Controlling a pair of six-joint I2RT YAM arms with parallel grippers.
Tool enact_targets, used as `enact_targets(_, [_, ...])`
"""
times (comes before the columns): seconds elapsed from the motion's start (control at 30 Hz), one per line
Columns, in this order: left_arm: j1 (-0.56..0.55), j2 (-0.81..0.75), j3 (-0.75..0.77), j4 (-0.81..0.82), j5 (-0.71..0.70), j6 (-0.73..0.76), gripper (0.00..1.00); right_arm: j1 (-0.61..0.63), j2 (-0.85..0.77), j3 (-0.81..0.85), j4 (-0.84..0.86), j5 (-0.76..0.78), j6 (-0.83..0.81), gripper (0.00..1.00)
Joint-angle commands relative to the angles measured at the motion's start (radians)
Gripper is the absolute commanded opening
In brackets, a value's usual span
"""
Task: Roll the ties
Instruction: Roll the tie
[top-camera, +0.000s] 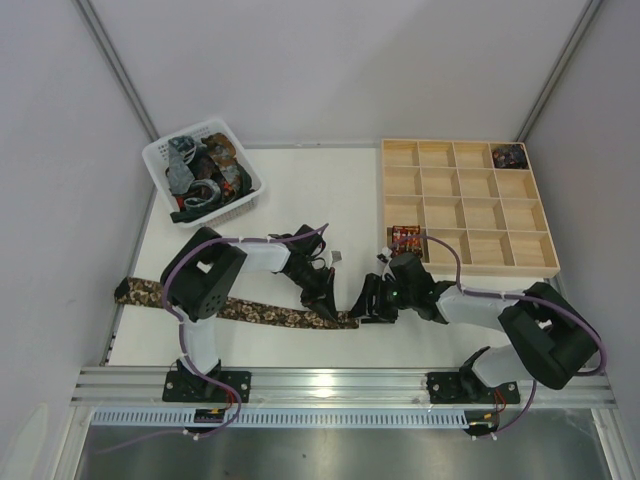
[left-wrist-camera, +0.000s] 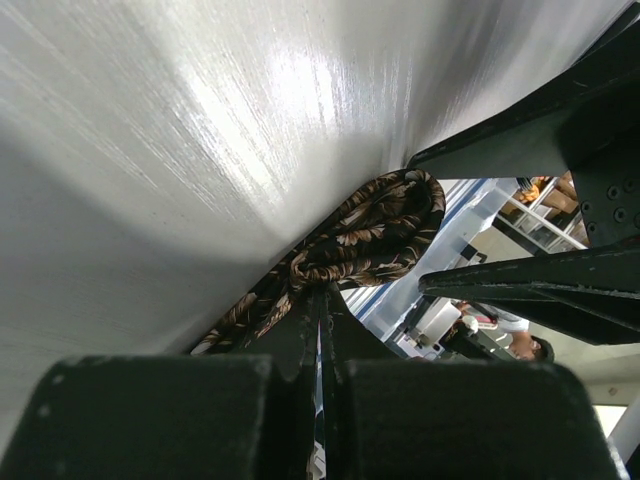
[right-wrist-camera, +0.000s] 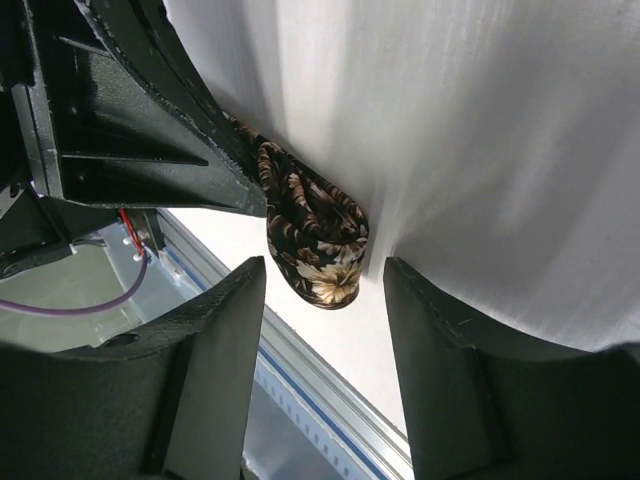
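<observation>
Fabric of the brown floral tie runs flat along the near side of the bench, from the left edge to the middle, where its rolled end forms a small loose coil. The left gripper is pressed together, pinching the tie just behind that coil. The right gripper is spread, one finger on each side of the coil, and neither finger visibly touches it. At the far left a white basket holds a heap of other ties. At the far right a wooden tray holds one rolled tie in its near-left cell and another in its far-right cell.
</observation>
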Motion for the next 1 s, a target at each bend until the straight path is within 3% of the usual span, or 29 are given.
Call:
enact_targets(0.0, [0.009,0.018,0.022,0.003,-0.011,0.034,0.00,-0.004,0.019,-0.004,0.082,-0.049,0.013,0.56])
enact_targets(0.4, [0.009,0.032,0.022,0.005,-0.016,0.035,0.00,-0.004,0.023,0.013,0.097,-0.096,0.016,0.21])
enact_targets(0.57, [0.009,0.038,0.020,0.011,-0.011,0.031,0.00,-0.005,-0.009,0.036,0.059,-0.092,0.013,0.00])
enact_targets(0.97, [-0.017,0.055,0.049,0.042,-0.004,-0.015,0.00,-0.004,-0.067,0.076,-0.026,-0.113,-0.008,0.00])
